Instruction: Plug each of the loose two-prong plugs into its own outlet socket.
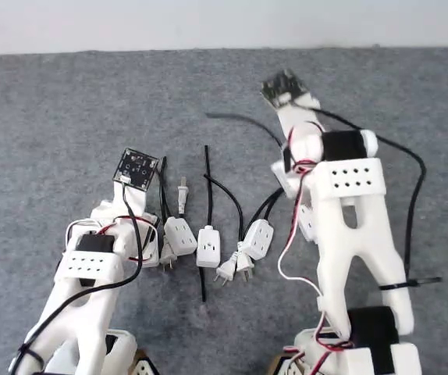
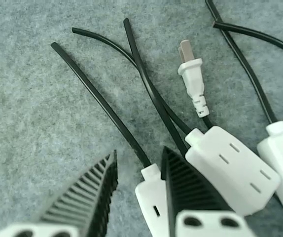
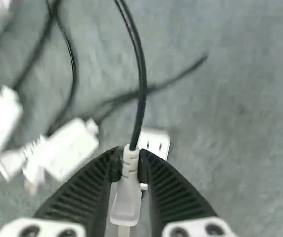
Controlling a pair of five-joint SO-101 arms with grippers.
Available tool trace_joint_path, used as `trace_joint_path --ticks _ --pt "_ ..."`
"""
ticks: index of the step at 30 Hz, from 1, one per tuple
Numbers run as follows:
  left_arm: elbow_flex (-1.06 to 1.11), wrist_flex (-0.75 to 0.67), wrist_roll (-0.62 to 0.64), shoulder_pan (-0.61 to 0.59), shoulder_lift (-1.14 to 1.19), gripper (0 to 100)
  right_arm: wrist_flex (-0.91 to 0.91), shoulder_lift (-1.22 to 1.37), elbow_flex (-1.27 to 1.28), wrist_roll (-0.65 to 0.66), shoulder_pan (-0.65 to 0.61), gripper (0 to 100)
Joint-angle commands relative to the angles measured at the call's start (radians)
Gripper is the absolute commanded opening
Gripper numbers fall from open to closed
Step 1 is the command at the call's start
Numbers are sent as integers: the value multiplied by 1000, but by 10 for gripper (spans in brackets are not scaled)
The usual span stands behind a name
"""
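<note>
Plug (image 3: 126,197) sat clenched in the right hand (image 3: 130,159), pinched at its cord end over the counter (image 3: 240,98) on the right, with a loose outlet socket (image 3: 154,142) lying just beyond; pushed from so far back it could pivot or slip, and the unheld socket could skid away. Left hand (image 2: 139,151) hung released at the near left, jaws apart over another socket (image 2: 151,207), a second plug (image 2: 193,74) lying farther off, where crossed cords (image 2: 146,84) might drag its neighbours.

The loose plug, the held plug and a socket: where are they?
loose plug (image 2: 193,79): left wrist view, on its white body.
held plug (image 3: 125,198): right wrist view, on its pale body.
socket (image 2: 232,170): left wrist view, on its slotted face.
</note>
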Motion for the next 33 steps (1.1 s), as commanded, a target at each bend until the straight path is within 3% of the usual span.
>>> trace_joint_path --ticks 1,8,16,27,33 --pt "-24 -26 12 14 -144 138 -84 -33 -203 -63 -68 9" --pt "-19 -21 5 143 -519 138 -231 -33 -420 -143 -159 8" --pt "-19 -12 -3 284 -812 138 -249 -33 -572 -160 -326 8" --pt "-18 64 -206 554 -1143 138 -249 -33 -624 -153 -504 8" --pt "28 77 -276 582 -1240 138 -197 -35 -632 -152 -595 8"
